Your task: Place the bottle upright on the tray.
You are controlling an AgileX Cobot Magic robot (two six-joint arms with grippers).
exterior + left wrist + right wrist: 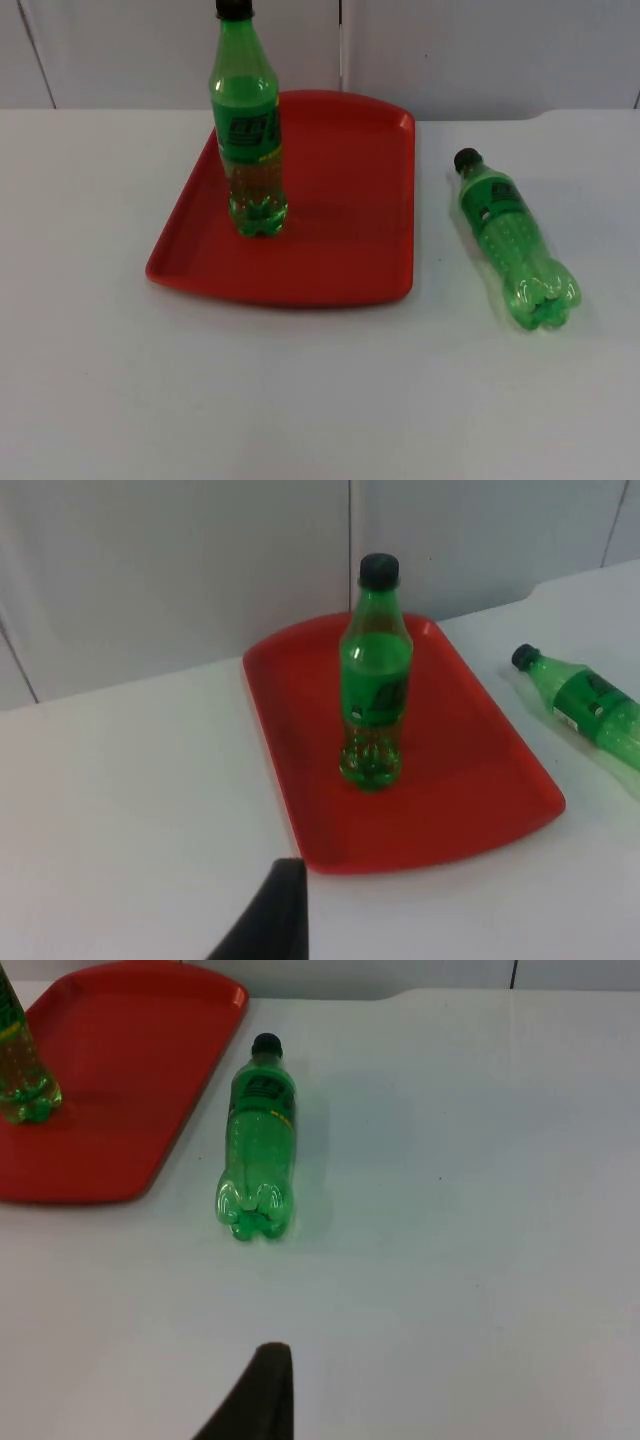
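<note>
Top view showed a red tray (340,240) lying on the white table (300,400), toward the far side near the grey partition wall (480,50). An upright green bottle (247,130) with a black cap stood on the left part of the tray, its base resting on the tray floor and well inside the rim. A second green bottle (510,240) lay on its side on the table just right of the tray, apart from the tray's edge, with its black cap pointing to the far side and its lobed base toward the near side. In the left wrist view, the upright bottle (375,690) stood on the tray (480,770), and the lying bottle (590,705) rested on the table beyond the tray's edge; one black fingertip (275,920) of the left gripper hung over bare table, touching nothing. In the right wrist view, the lying bottle (260,1140) sat beside the tray (130,1070), and a fingertip (262,1395) of the right gripper hung over bare table short of the bottle's base, holding nothing. How far either gripper's jaws were spread could not be told.
</note>
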